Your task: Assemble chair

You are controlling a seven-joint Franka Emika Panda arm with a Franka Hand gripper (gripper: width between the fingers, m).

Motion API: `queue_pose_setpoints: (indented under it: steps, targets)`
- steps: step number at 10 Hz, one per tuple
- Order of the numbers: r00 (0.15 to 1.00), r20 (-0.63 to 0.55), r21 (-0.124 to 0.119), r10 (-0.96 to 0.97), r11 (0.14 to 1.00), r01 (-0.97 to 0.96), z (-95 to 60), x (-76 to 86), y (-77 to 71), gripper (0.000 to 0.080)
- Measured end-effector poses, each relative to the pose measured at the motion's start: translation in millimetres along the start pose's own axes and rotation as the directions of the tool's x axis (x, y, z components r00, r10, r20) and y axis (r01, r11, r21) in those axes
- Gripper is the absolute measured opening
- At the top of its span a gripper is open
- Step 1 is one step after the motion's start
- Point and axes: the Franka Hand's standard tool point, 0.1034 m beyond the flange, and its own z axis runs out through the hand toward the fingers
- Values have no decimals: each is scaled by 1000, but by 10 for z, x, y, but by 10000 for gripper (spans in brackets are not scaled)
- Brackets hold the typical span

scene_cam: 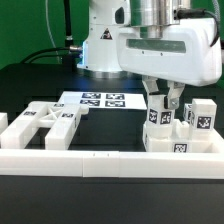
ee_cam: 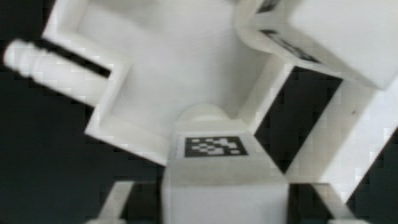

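Gripper [scene_cam: 163, 106] straddles tagged chair leg [scene_cam: 160, 123] standing just behind border rail [scene_cam: 100, 158], clamped on it; leg judged rigid, light, slick plastic, best gripped across flat opposite faces.

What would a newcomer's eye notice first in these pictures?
The big white gripper comes first: it hangs low over a cluster of tagged chair parts at the exterior view's right, beside the border rail. Next, the marker board mid-table and a cut-out frame at that view's left.
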Motion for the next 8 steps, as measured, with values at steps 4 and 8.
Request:
queue_pose_setpoints:
  steps: [4,8]
  targets:
    - [983,9,8,186,983,-186,-1,10,-11,287]
    - [1000,3,1,-29,1000,29,-13,41,-13,614]
